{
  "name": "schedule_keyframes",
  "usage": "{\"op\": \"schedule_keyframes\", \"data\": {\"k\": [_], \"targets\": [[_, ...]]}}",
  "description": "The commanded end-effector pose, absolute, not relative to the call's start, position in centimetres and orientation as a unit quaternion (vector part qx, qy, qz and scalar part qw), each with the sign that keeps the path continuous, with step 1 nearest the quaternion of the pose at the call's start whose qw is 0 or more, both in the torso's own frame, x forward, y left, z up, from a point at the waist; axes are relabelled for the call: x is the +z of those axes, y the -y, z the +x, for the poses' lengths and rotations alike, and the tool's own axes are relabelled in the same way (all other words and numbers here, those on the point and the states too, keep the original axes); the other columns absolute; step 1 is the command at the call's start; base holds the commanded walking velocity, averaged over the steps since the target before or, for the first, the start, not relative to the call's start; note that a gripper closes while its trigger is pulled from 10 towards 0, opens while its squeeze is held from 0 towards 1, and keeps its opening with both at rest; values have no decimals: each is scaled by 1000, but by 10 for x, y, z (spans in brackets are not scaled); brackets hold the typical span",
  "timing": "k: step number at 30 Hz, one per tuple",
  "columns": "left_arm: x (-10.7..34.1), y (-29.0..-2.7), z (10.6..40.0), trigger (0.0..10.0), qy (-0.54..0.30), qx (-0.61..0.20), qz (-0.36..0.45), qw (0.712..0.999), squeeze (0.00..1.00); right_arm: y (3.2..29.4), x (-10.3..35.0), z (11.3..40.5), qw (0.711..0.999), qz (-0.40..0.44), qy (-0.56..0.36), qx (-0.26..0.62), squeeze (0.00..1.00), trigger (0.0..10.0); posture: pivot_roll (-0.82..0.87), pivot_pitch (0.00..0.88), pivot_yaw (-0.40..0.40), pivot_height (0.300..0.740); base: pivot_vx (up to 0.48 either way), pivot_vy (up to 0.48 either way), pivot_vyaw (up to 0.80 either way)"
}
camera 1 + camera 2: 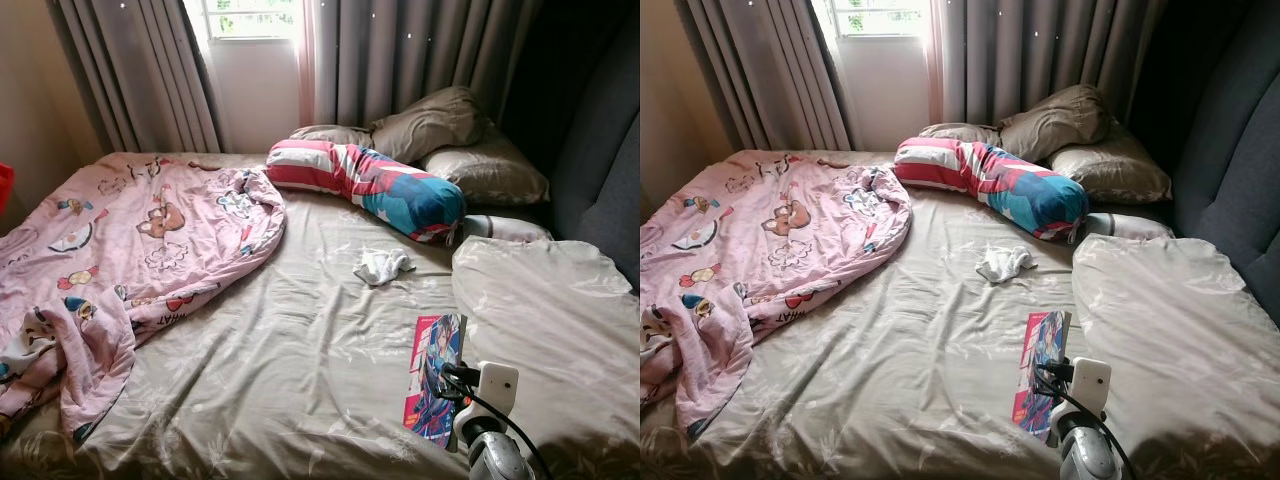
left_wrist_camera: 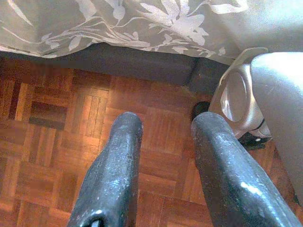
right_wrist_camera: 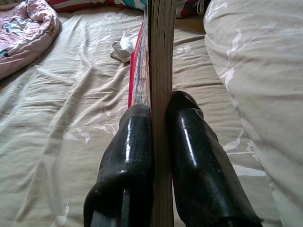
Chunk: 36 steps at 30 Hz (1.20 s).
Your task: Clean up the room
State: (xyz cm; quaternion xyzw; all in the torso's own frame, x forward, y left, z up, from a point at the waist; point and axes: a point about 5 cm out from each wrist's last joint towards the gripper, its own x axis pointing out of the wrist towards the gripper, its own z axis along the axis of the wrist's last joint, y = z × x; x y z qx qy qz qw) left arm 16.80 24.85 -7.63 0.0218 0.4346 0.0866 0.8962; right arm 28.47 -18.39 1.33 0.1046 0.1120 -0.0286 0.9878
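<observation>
Right gripper (image 3: 158,118) reaches in from lower right of the head views, over the bed (image 1: 300,360), fingers pinching a book (image 3: 158,52) by its edge; cover art partly hidden. Left gripper (image 2: 163,137) hangs low over wooden floor (image 2: 57,142), fingers spread, holding nothing. White cloth (image 1: 383,266) lies mid-frame; pink blanket (image 1: 120,260) cut off at left.

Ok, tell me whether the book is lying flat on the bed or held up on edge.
On edge. The right gripper is shut on the book, one finger on each cover, page edges showing above the bedsheet.
</observation>
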Motion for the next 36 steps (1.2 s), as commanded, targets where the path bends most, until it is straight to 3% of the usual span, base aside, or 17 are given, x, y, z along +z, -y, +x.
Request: {"op": "schedule_keyframes", "data": {"k": [1,27,36], "targets": [[-77,-252,164,10000,-438,86,30,894,0,182,22,293,991,97,-95,-21,0,10000,-26,35,33,635,0,0,0],[-76,-246,172,10000,-441,75,40,894,0,180,24,296,991,97,-93,-17,0,10000,-22,20,33,635,244,0,0],[-75,-244,176,10000,-440,77,43,894,0,183,25,299,991,96,-94,-20,0,10000,-12,36,35,635,0,0,0]]}}
